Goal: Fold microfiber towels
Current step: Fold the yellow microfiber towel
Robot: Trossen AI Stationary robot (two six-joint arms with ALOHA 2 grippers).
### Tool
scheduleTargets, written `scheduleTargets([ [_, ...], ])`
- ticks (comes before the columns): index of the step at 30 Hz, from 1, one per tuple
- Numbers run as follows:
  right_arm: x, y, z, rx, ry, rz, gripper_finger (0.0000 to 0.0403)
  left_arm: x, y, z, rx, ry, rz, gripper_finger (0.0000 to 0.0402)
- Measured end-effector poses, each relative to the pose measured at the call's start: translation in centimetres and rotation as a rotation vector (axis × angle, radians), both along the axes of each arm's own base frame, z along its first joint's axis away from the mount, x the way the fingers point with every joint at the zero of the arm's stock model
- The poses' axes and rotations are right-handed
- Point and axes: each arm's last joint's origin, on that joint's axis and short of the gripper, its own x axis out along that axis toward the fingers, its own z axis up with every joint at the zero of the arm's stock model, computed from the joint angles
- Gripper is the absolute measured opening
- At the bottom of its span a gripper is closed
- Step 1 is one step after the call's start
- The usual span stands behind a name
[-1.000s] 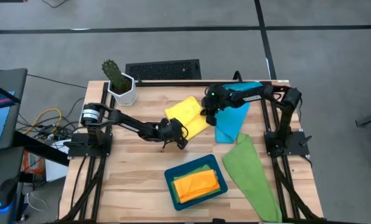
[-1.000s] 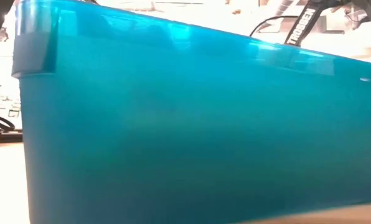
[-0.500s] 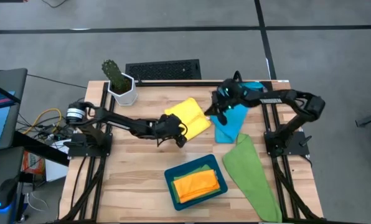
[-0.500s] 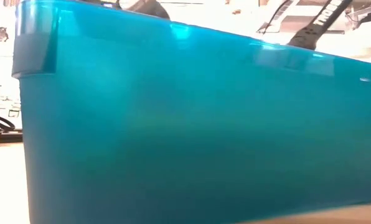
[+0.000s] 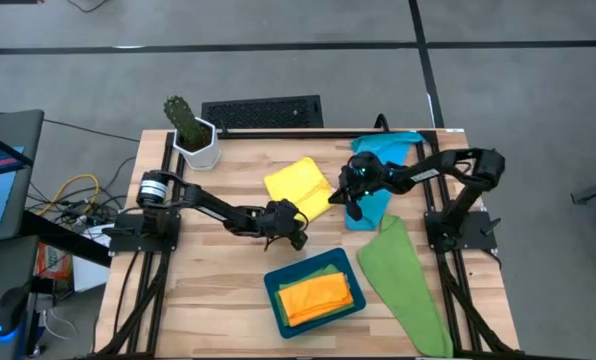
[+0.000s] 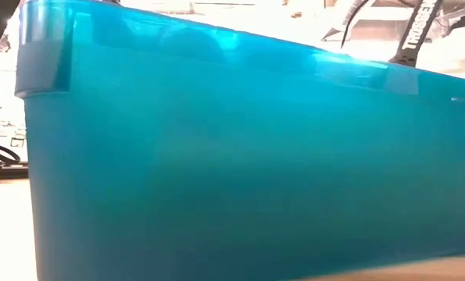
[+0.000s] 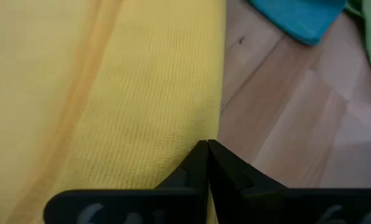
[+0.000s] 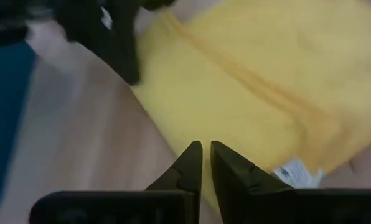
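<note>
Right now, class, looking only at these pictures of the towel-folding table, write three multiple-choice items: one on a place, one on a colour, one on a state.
1. Where does the orange towel lie?
A. In the teal tray
B. On the floor
C. Draped over the cactus pot

2. What colour is the towel lying between the two grippers?
A. Pink
B. Yellow
C. White

3. How do the left gripper's fingers stand?
A. Spread wide
B. Closed together
C. Clamped on the tray

Answers:
1 A, the high view shows it inside the tray.
2 B, the yellow towel lies there.
3 B, the left wrist view shows the tips meeting.
</note>
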Motion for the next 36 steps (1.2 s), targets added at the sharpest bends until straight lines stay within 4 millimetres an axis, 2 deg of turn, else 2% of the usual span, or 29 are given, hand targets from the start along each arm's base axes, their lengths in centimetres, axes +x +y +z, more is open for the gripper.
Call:
scheduleTargets([
  [4,-0.1,-0.2,-2.0,0.012,0.072,-0.017,0.0058,0.2,-0.2,-0.6,-0.017,-0.001,0.003,0.0],
  [9,-0.3,-0.8,-2.5,0.062,0.08,-0.042,0.0058,0.0,-0.5,-0.5,-0.028,0.018,-0.034,0.0],
  [14,-0.6,-0.9,-0.7,0.05,0.048,-0.078,0.0058,-0.3,-0.8,0.9,-0.062,0.018,-0.114,0.0],
  [17,-0.3,-0.6,1.2,-0.009,-0.036,-0.046,0.0058,-0.5,-0.8,3.3,-0.021,-0.049,-0.117,0.0],
  [19,0.0,-0.3,1.6,-0.042,-0.069,-0.02,0.0058,-0.4,-0.7,4.4,0.025,-0.088,-0.074,0.0],
  [22,0.7,0.0,1.9,-0.084,-0.13,-0.009,0.0058,-0.6,-0.6,4.2,0.071,-0.067,-0.023,0.0],
  [29,2.2,0.8,-0.3,-0.041,-0.103,0.018,0.0058,-0.7,-1.0,3.3,0.034,-0.036,-0.006,0.0],
  [36,3.1,0.9,-3.0,0.009,-0.011,0.0,0.0057,-1.1,-2.6,2.2,-0.051,0.023,-0.054,0.0],
])
